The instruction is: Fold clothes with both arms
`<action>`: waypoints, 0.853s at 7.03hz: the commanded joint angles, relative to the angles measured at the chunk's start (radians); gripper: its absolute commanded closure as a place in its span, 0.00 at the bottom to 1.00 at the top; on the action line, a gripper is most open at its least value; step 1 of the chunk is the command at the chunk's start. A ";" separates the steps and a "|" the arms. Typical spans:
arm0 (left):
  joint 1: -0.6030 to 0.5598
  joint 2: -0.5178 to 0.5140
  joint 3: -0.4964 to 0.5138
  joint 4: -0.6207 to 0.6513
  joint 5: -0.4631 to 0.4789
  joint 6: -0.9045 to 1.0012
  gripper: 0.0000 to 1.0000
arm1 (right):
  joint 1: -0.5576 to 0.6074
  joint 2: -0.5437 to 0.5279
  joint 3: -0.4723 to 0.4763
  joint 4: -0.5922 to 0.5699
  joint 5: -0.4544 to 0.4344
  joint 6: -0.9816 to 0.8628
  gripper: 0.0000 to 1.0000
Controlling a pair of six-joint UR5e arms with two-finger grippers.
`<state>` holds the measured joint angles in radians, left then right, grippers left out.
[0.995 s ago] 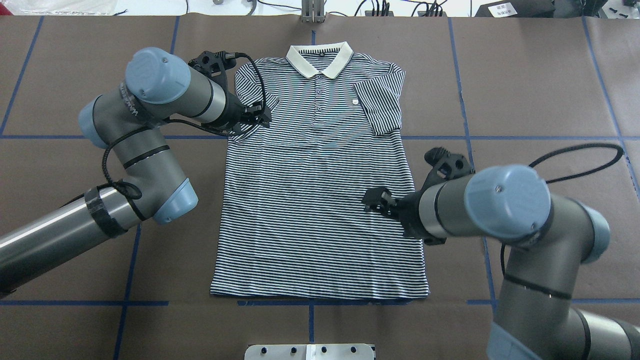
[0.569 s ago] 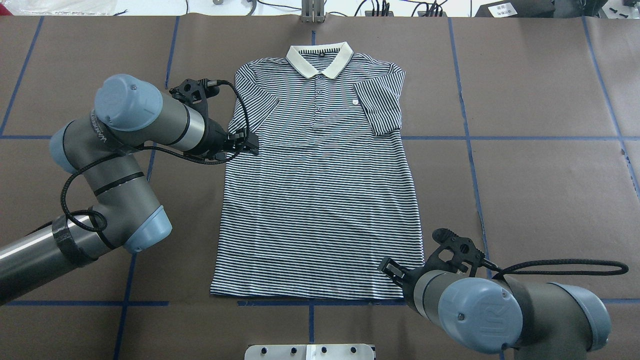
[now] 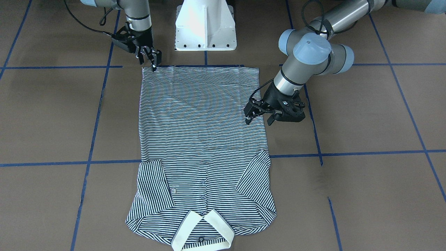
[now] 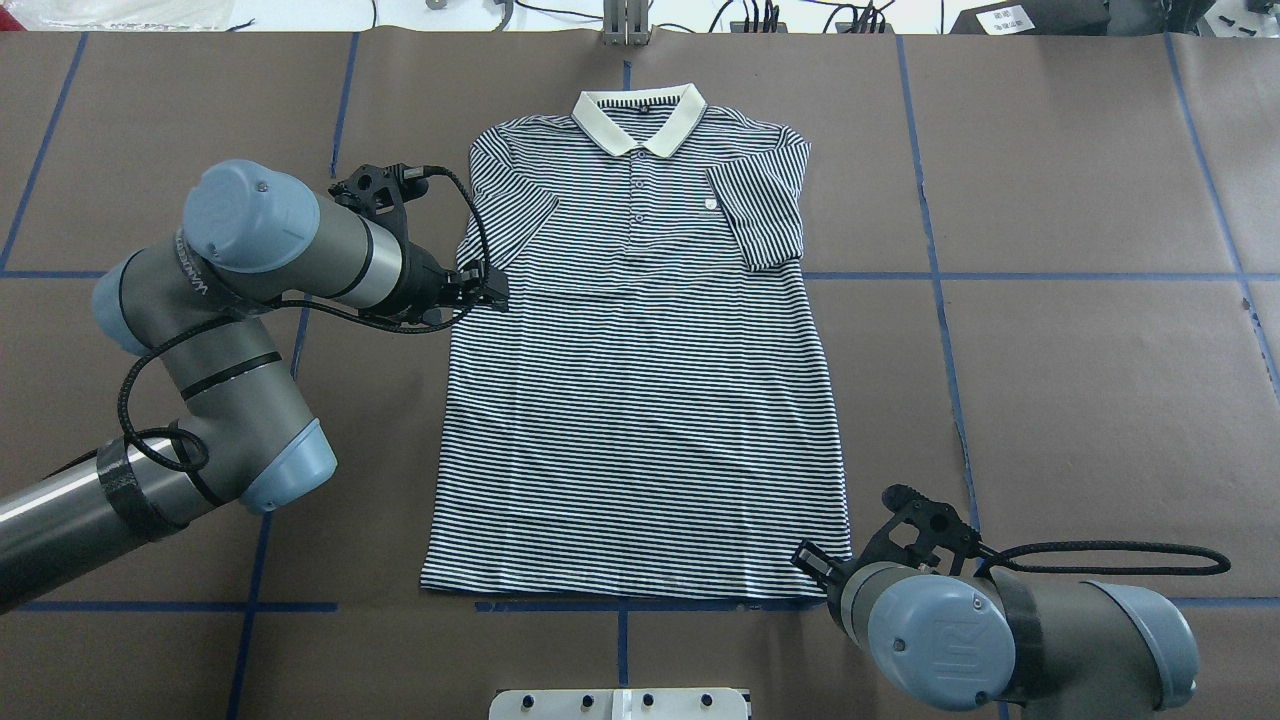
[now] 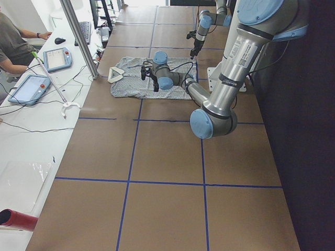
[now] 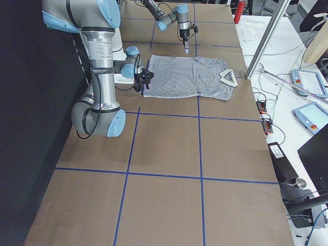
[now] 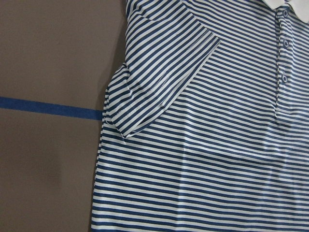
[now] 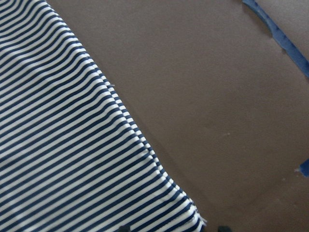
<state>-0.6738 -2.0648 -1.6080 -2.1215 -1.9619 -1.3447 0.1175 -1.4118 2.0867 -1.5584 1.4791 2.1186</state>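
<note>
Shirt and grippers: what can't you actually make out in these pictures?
- Chest logo on the shirt: too small to read in any view.
- Right gripper: in the overhead view its fingers show right by the shirt's hem, but no view settles whether they touch it.
- Left gripper: its fingertips fall outside the left wrist view, though it is held above the shirt, not touching it.
- Person: cut off by the left side view's edge.
</note>
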 commanded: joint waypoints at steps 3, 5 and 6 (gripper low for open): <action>0.000 -0.001 -0.009 0.000 0.004 -0.008 0.12 | -0.002 -0.015 -0.019 -0.003 0.039 0.004 0.41; 0.000 0.000 -0.013 0.000 0.012 -0.010 0.12 | -0.002 -0.015 -0.019 -0.005 0.040 0.004 0.99; 0.000 0.000 -0.013 0.000 0.027 -0.010 0.12 | -0.002 -0.013 -0.017 -0.003 0.049 0.003 1.00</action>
<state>-0.6734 -2.0651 -1.6201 -2.1215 -1.9482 -1.3542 0.1149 -1.4251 2.0681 -1.5623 1.5203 2.1227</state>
